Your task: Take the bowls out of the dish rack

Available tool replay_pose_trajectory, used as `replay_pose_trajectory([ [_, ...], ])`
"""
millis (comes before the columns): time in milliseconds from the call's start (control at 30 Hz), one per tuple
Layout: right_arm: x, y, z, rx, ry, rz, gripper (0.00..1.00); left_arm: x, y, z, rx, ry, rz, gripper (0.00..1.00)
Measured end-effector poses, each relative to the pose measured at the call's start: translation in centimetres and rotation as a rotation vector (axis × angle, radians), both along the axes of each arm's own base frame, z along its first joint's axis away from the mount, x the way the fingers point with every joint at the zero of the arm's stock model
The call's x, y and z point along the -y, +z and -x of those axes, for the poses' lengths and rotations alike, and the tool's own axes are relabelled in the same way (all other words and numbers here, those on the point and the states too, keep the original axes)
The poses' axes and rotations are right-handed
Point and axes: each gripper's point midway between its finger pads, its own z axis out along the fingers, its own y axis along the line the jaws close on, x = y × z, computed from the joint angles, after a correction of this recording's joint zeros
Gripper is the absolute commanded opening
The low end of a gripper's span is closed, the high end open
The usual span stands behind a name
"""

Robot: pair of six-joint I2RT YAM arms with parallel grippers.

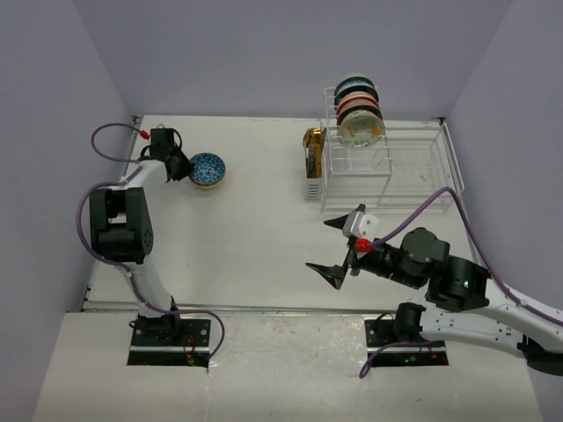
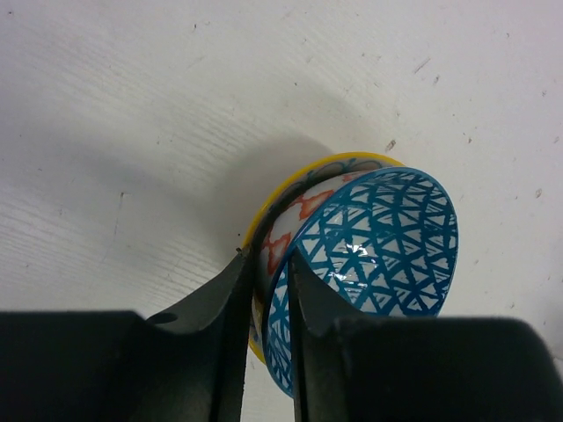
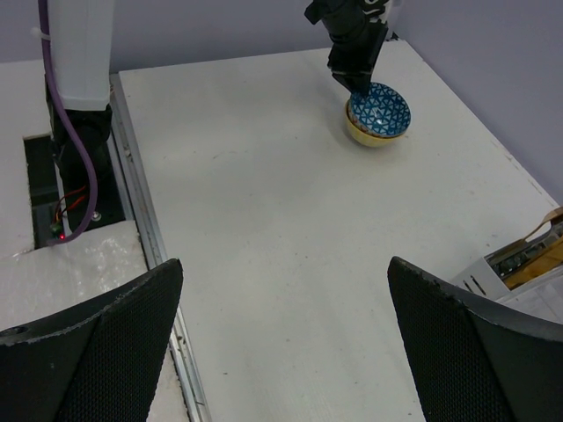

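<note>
A blue triangle-patterned bowl (image 2: 387, 237) sits nested in a yellow-rimmed bowl (image 2: 295, 207) with orange marks, on the table at the far left (image 1: 208, 170). My left gripper (image 2: 268, 259) straddles their near rims, one finger outside and one inside the blue bowl. Its jaws stand narrowly open, with a thin dark gap beside the outer finger. The right wrist view shows the same blue bowl (image 3: 380, 110) under the left gripper (image 3: 356, 83). Several more bowls (image 1: 358, 110) stand upright in the dish rack (image 1: 413, 167) at the back right. My right gripper (image 1: 321, 246) hovers wide open over bare table, holding nothing (image 3: 283, 264).
A white caddy holding gold-brown items (image 1: 313, 145) stands against the rack's left side. A metal rail (image 1: 264, 308) marks the table's near edge, and it also shows in the right wrist view (image 3: 149, 229). A purple cable (image 1: 440, 198) loops off the right arm near the rack.
</note>
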Motion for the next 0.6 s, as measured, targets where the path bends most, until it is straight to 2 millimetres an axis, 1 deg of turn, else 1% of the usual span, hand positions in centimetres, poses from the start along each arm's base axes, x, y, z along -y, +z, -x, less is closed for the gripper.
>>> replay_pose_trajectory([
  [133, 0.0, 0.0, 0.1, 0.000, 0.003, 0.000, 0.99, 0.0, 0.3, 0.3, 0.009, 0.001, 0.000, 0.27],
  [233, 0.0, 0.0, 0.1, 0.000, 0.004, -0.001, 0.99, 0.0, 0.8, 0.6, 0.019, 0.001, 0.000, 0.27],
  [400, -0.1, 0.0, 0.1, -0.001, 0.007, 0.000, 0.99, 0.1, 2.2, 1.2, 0.044, 0.001, 0.002, 0.26],
  [500, -0.2, -0.1, 0.2, -0.003, 0.016, 0.002, 0.99, 0.1, 2.8, 1.5, 0.057, 0.004, 0.004, 0.21],
  [600, -0.2, -0.1, 0.3, -0.004, 0.021, 0.001, 0.99, 0.2, 2.8, 1.6, 0.058, 0.005, 0.006, 0.17],
])
